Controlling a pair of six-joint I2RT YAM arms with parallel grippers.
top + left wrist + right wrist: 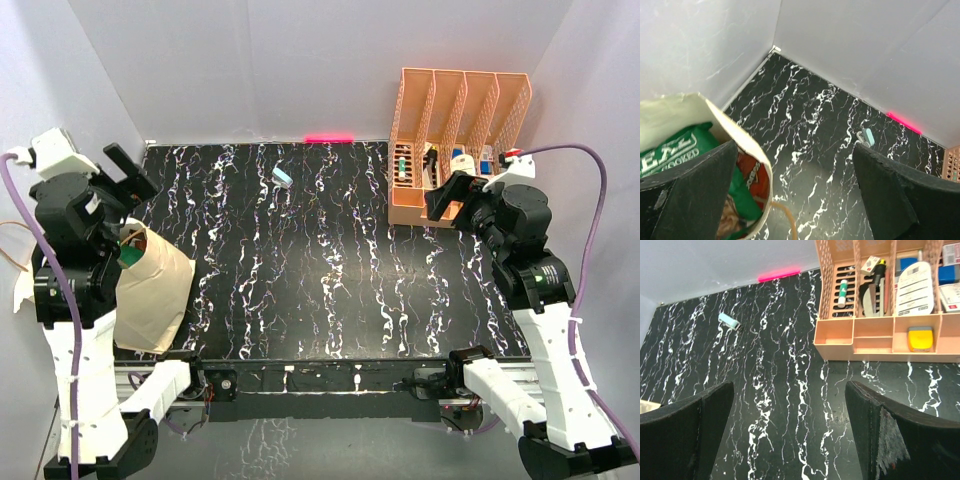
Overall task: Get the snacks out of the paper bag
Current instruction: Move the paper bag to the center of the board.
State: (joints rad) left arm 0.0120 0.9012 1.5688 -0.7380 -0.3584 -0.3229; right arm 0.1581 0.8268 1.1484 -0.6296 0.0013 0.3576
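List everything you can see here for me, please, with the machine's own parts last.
paper bag: one, tan, at the table's left edge
snacks: at least two showing, green and red-brown, inside the bag; any more are hidden
block: one, light blue, far middle of the table
rack: one, orange, divided, far right corner
light strip: one, pink-red, foot of the back wall
table: one, black with white veins
left gripper: one, black, open, by the bag's mouth
right gripper: one, black, open, near the rack
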